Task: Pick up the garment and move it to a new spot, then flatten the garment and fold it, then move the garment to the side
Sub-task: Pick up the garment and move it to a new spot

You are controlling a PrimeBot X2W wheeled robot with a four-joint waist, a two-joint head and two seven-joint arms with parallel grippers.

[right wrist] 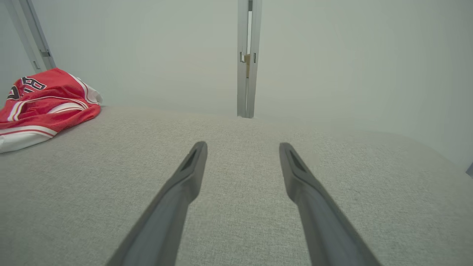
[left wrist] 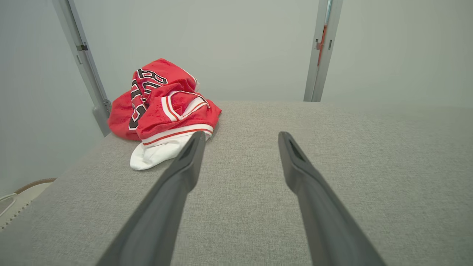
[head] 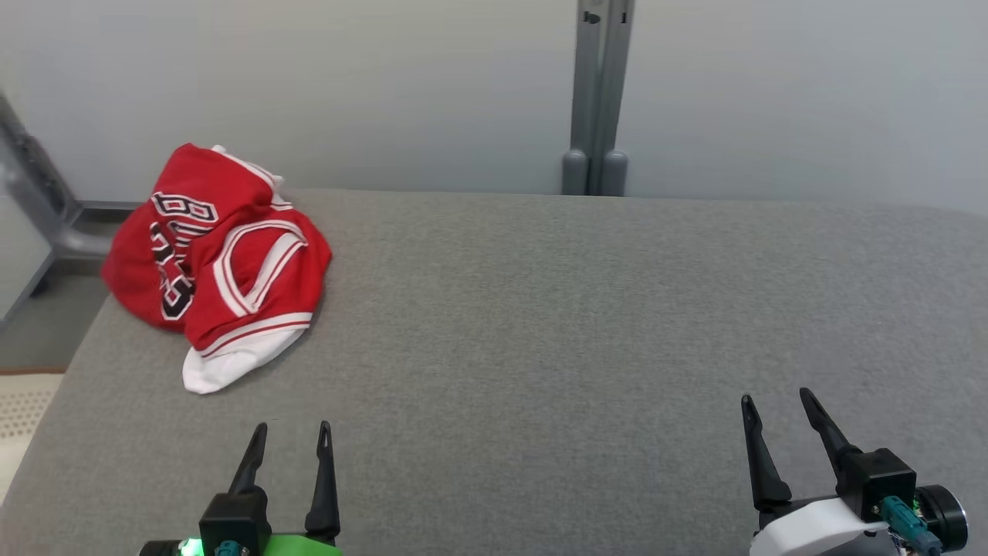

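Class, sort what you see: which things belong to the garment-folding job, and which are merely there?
For the job: crumpled red jersey; left gripper, open; right gripper, open; grey fabric surface.
Merely there: grey upright post; pale wall.

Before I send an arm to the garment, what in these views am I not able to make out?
- Head view: the garment is bunched up; its own folds hide its outline and most of the lettering.
- Left wrist view: a finger of the left claw covers part of the white hem.
- Right wrist view: the picture's left edge cuts off part of the garment.
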